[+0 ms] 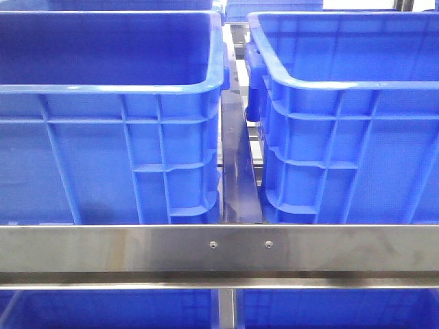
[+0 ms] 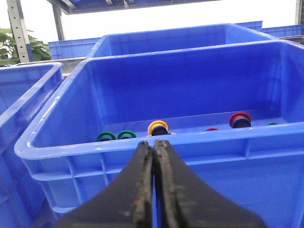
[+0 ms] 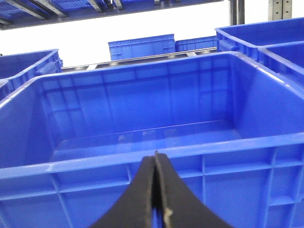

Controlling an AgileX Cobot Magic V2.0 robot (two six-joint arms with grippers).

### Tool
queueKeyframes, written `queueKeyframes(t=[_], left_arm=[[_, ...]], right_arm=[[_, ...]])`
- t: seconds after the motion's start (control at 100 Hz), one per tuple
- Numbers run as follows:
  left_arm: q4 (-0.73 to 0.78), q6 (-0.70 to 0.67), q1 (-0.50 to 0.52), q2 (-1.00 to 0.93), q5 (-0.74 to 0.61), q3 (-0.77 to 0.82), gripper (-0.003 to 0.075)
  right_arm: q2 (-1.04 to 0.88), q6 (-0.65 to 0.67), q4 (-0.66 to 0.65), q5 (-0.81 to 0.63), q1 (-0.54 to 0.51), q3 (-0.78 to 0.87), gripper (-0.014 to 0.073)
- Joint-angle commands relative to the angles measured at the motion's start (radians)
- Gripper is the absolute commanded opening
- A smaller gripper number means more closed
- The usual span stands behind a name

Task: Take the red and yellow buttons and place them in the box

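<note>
In the front view you had two large blue crates side by side: one filling the left of the frame (image 1: 110, 123) and one filling the right (image 1: 350, 123). They stood apart, with a dark metal strip (image 1: 239, 171) running between them. A brushed steel rail (image 1: 219, 250) with two screws crossed the lower part of the frame in front of both. Neither arm showed in this view.

In the left wrist view your left tool (image 2: 153, 147) sat at lower centre, its two black fingers pressed together with nothing between them. It was outside the near wall of a blue crate (image 2: 190, 156), just at rim height. Inside that crate, along the floor, lay the buttons: a yellow-ringed button (image 2: 158, 127) near centre, a red-ringed button (image 2: 240, 118) to the right, a sliver of another red button (image 2: 211, 128) between them, two green ones (image 2: 116, 136) to the left, and a green edge (image 2: 272, 123) at far right.

In the right wrist view your right tool (image 3: 156, 159) was likewise clenched and empty, at lower centre. It was outside the near wall of a second blue crate (image 3: 142, 171). The visible part of that crate's floor showed no contents.
</note>
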Motion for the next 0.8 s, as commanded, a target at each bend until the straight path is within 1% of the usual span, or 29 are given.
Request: queueKeyframes(t=[0.0,0.24,0.33,0.47,0.55,0.67,0.79], left_arm=[[-0.009,-0.002,0.002,-0.033,-0.08,0.049,-0.0019],[-0.015,-0.002,0.002,-0.033,-0.08,0.029,-0.0019],[-0.045,-0.002,0.002,-0.033,-0.033,-0.012,-0.0019],[-0.108,-0.002,0.002,0.001,0.075,-0.127,-0.0019],[-0.121,-0.002,0.002,0.042,0.16,-0.223,-0.0019],[-0.129,-0.002,0.002,0.14,0.308,-0.39,-0.0019],[-0.136,0.0,0.002,0.282,0.468,-0.57,-0.0019]], right_arm=[[-0.025,0.0,-0.011,-0.082,0.001,-0.02,-0.0068],[-0.025,0.0,-0.011,-0.082,0.001,-0.02,-0.0068],[-0.025,0.0,-0.011,-0.082,0.001,-0.02,-0.0068],[-0.025,0.0,-0.011,-0.082,0.001,-0.02,-0.0068],[-0.025,0.0,-0.011,-0.082,0.001,-0.02,-0.0068],[-0.025,0.0,-0.011,-0.082,0.001,-0.02,-0.0068],[-0.025,0.0,-0.011,-0.082,0.001,-0.02,-0.0068]])
